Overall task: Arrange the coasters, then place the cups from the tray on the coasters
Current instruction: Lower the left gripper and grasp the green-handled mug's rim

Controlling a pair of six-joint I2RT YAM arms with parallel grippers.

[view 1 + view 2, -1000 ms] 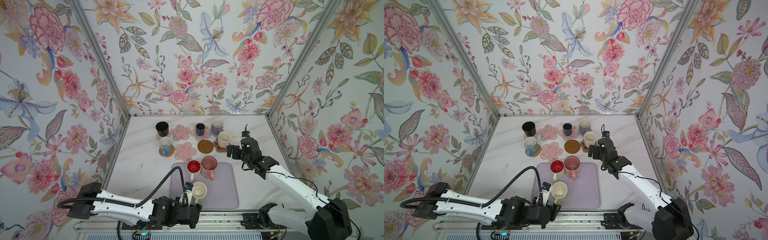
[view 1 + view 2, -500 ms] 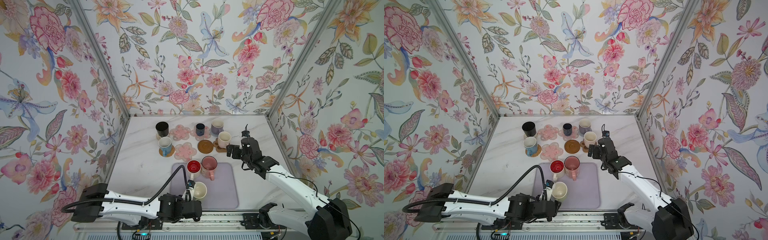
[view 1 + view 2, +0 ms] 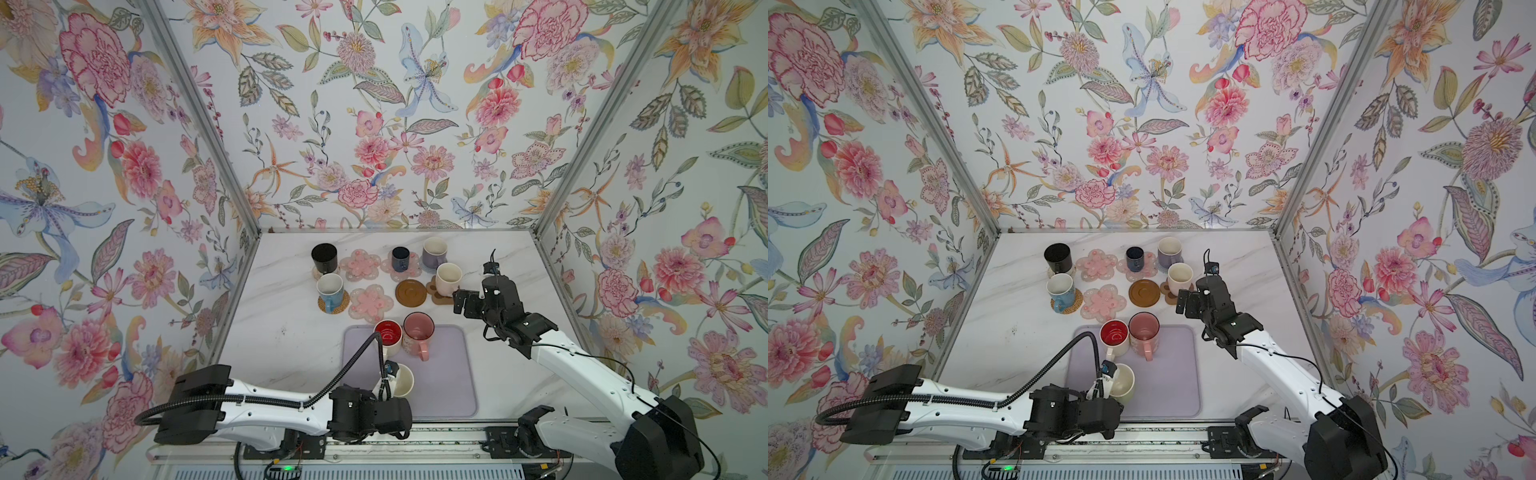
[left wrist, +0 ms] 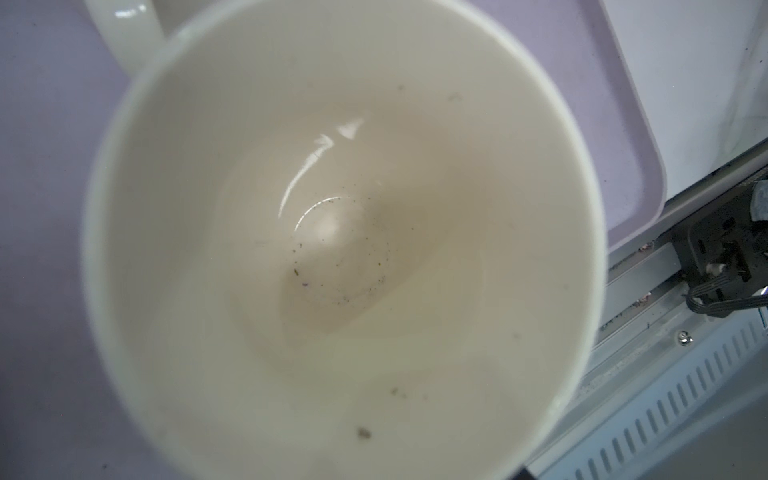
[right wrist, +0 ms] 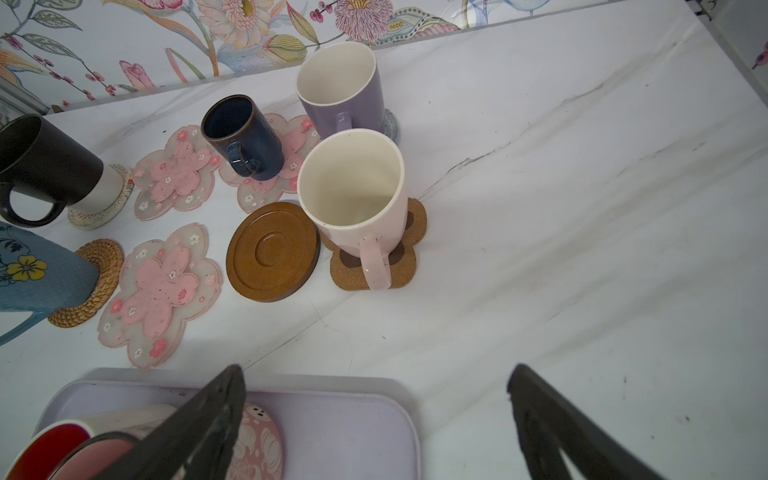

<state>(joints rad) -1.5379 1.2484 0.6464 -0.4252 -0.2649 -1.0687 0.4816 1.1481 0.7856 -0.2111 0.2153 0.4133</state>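
Though we cannot tell whether the left gripper [image 3: 390,374] clasps the dust-specked cream cup [image 4: 340,249] on the tray [image 3: 449,374], beside the red-lined cup [image 3: 388,332] and pink cup [image 3: 418,328], our right gripper [image 5: 376,370] gapes wide.

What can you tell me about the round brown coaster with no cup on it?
The brown coaster is a round disc that looks like wood, with a raised rim and a small ring-shaped dip in its middle. It lies flat on the white marble table with nothing standing on it. It sits close beside the cork paw coaster, which holds the pink-handled cream cup. Whether their edges touch is hard to tell.
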